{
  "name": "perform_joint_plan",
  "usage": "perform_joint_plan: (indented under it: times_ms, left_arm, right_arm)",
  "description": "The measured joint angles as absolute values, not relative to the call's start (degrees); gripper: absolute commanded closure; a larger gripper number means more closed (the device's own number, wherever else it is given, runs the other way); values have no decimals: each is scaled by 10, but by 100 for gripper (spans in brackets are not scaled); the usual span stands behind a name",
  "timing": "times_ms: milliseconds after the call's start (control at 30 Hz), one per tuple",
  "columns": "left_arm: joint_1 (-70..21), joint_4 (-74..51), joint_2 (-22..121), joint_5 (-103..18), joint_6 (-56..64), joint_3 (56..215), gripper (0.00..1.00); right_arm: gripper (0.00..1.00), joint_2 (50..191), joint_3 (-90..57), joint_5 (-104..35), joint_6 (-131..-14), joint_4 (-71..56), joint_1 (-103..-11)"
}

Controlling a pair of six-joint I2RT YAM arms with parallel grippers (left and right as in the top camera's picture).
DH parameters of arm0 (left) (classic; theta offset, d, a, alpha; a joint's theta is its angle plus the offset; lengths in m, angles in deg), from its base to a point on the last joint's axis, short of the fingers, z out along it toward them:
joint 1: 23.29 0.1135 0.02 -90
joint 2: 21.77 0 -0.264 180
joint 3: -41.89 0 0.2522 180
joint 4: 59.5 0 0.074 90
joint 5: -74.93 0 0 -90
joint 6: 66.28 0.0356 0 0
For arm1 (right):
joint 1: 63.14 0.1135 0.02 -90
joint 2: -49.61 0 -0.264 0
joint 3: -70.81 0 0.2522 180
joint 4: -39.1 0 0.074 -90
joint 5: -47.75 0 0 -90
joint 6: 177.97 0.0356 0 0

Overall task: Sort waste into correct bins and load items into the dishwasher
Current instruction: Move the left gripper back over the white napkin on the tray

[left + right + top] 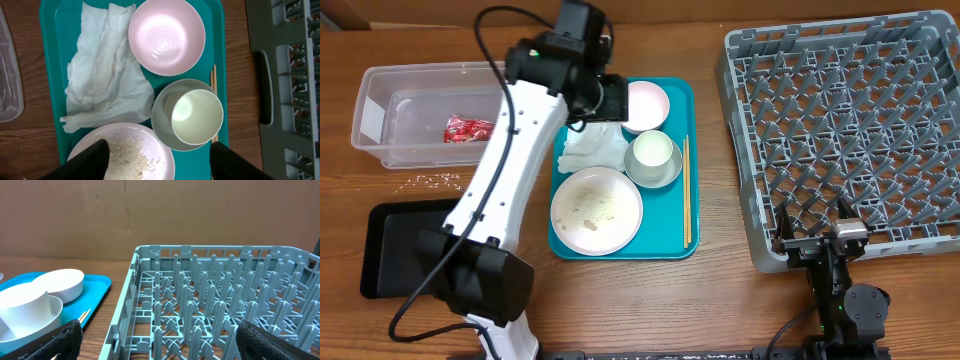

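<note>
My left gripper [160, 167] hangs above the teal tray [50, 30], jaws spread, nothing between them. Directly beneath the fingertips lies the white plate [150, 135]. Beyond it, offset toward the tub-side finger, lies the crumpled napkin [105, 75], its long axis running away from me, crosswise to the closing direction. The clear tub [380, 110] stands farther left. My right gripper [167, 345], spread wide at the dish rack [210, 280], is well apart, so the left arm is nearer.
</note>
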State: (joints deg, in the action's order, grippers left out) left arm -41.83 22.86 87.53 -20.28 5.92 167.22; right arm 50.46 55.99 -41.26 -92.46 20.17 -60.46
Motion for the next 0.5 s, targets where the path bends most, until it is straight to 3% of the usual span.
perform_joint_plan:
  times_ms: [500]
  left_arm:
    - [-436, 224, 875, -165, 59, 1672, 27]
  right_arm:
    - [0, 505, 560, -413, -925, 202, -605]
